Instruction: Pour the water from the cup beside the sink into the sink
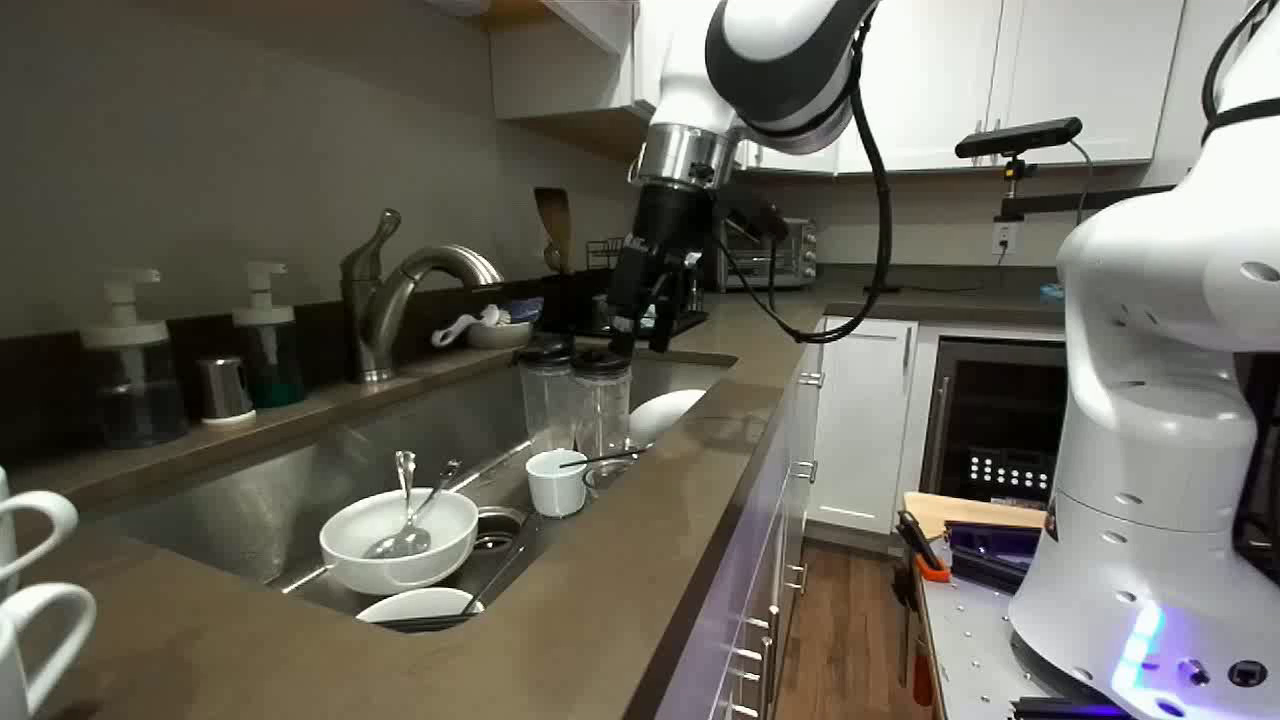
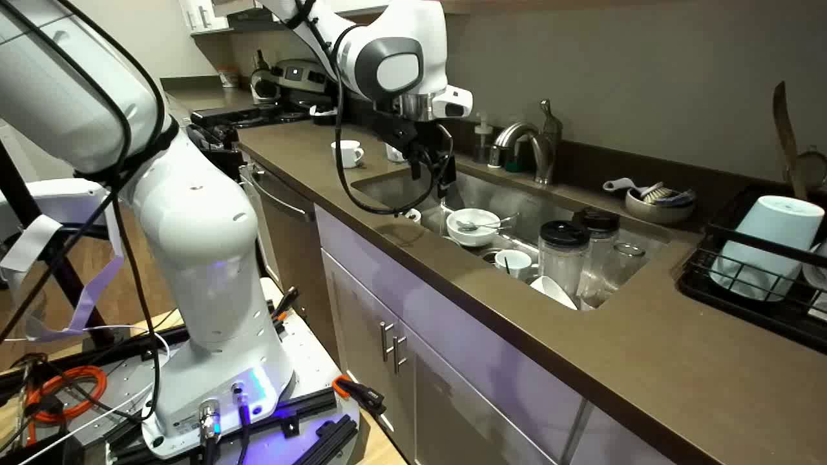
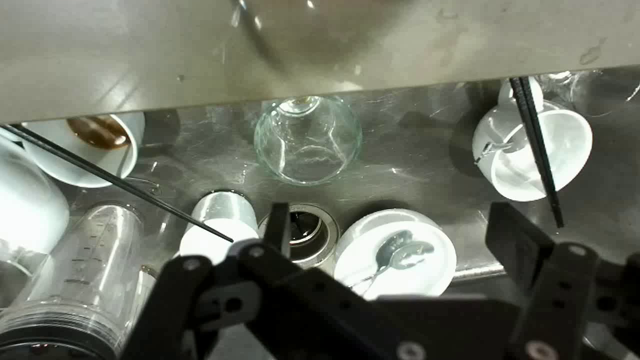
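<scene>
Jaws wide, holding nothing

Jaws hang over the sink (image 3: pixel 400 165), spread well apart. In the sink: white bowl (image 3: pixel 420 280) with spoons (image 3: pixel 412 254), white cup (image 3: pixel 215 212), two upright black-lidded clear containers (image 2: pixel 562 265). Beside the sink, on the worktop (image 2: pixel 678 349): two white mugs (image 2: pixel 344 157); can't tell which is the task's cup, contents out of sight. Behind the sink: faucet (image 2: pixel 541 155), soap dispensers (image 1: pixel 270 345). Past the sink's end opposite the mugs: dish rack (image 2: pixel 730 308).
</scene>
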